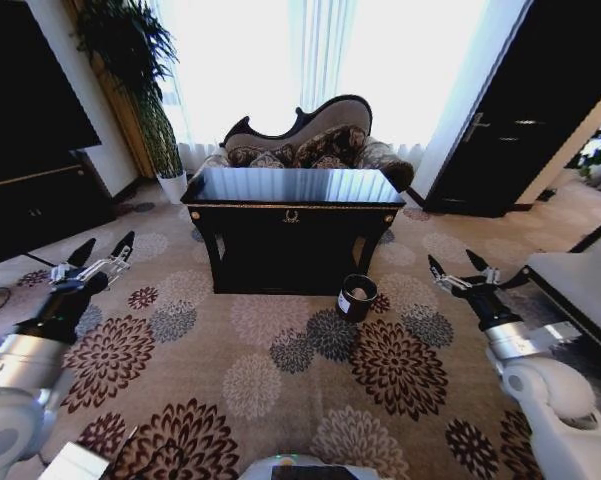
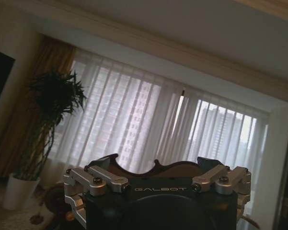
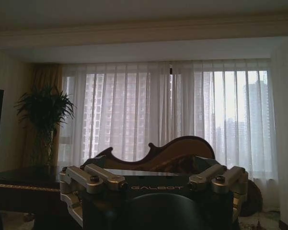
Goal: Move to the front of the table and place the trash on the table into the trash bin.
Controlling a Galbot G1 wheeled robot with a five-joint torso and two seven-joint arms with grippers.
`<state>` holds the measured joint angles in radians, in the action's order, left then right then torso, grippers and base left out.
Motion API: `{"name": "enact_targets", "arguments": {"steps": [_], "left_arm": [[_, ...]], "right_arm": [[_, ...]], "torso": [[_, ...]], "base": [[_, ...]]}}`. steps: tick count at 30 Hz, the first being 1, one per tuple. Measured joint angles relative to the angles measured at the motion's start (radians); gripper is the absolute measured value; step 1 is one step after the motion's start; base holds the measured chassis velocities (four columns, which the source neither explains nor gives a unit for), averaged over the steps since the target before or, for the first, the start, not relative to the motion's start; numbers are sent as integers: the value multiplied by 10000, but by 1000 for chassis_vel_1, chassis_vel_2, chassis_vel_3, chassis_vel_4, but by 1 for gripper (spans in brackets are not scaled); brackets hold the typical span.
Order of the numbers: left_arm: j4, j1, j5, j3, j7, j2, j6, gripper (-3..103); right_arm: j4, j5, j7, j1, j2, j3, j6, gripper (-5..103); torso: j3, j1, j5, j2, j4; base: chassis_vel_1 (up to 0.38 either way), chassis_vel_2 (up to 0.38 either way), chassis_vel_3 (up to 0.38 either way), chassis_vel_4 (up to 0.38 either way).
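both sets of jaws stand spread apart and hold nothing. left gripper (image 1: 100, 255) hovers over the carpet at the robot's left, and right gripper (image 1: 462, 270) hovers at its right, each raised and pointing forward. straight ahead, between the two arms and well apart from both, stands the table (image 1: 292, 214), a glossy black wooden piece with a gold ornament on its front rail and carved legs; its long side runs left to right across the view, facing the robot. its shiny top mirrors the bright curtained windows, and no trash can be made out on it from here. trash bin (image 1: 356, 297), a small black cylinder with a white label on its side and something pale inside, sits on the carpet just beside the table's front right leg, nearer the right gripper than the left. carpet (image 1: 280, 350) is beige with large brown and grey flower patterns. a curved, patterned sofa (image 1: 310, 140) stands behind the table, a tall potted plant (image 1: 145, 90) to its left.
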<state>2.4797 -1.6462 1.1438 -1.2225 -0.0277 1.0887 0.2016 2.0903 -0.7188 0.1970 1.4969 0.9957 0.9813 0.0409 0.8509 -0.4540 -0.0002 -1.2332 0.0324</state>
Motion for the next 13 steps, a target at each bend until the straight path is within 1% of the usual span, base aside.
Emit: {"name": "enact_targets", "arguments": {"steps": [2,3,5,6,10,13], "left_arm": [[33,-1,-288,28,-229,52,44,100],[33,-1,-288,28,-229,52,44,100],[-58,3,-828,-36,-416,74,62,100],[-126,7,-952,-73,-441,74,58,100],[-334,53,-962,-185,-492,55,29,100],[-409,94,-946,-198,-467,90,-9,100]], "right_arm": [[127,134,-296,50,6,-27,-144,100],[127,134,-296,50,6,-27,-144,100],[268,317,-627,137,61,-166,-263,100],[316,395,-695,160,94,-228,-274,100],[541,816,-973,232,267,-499,-308,100],[656,942,-1155,254,333,-585,-383,100]], "torso": [[0,-1,-2,0,0],[0,-1,-2,0,0],[-1,2,1,0,2],[-1,2,2,0,2],[0,0,0,0,1],[0,1,-1,0,1]], "base": [[0,0,0,0],[0,0,0,0],[0,0,0,0],[0,0,0,0],[0,0,0,0],[0,0,0,0]]}}
